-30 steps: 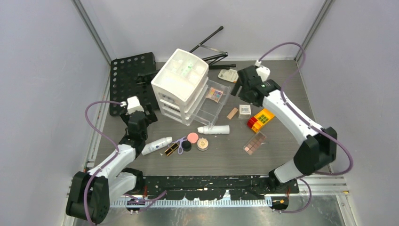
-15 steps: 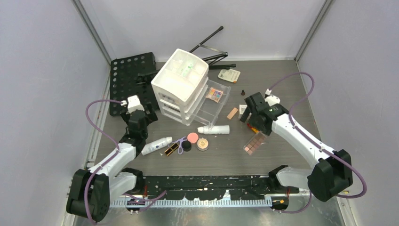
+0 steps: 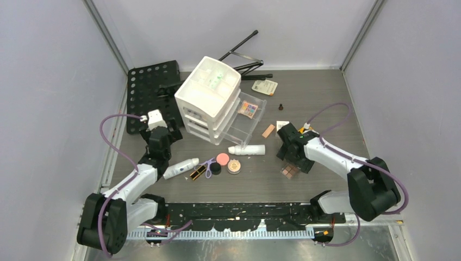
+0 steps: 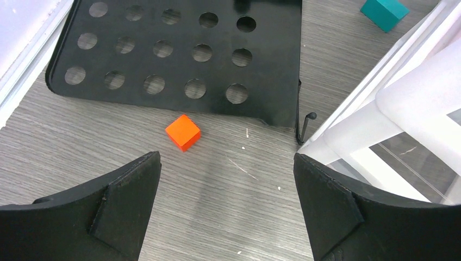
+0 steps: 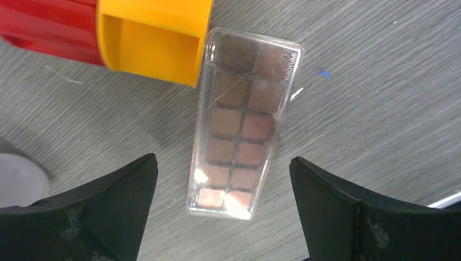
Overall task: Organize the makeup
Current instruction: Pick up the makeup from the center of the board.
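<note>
The right gripper (image 5: 222, 168) hangs above the eyeshadow palette (image 5: 239, 125), jaws spread wide. Its fingers (image 5: 98, 217) flank the palette's long sides (the left gripper (image 4: 225, 163), equally wide, is well apart).

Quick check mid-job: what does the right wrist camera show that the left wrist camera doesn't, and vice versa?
Only right wrist: a clear-cased eyeshadow palette of brown and pink pans, framed between the open jaws of the right gripper, beside a red-and-yellow plastic block. Only left wrist: a small orange cube, a black perforated plate, a teal cube, a white plastic drawer organiser. Both: grey wood-grain tabletop and open black jaws holding nothing.
</note>
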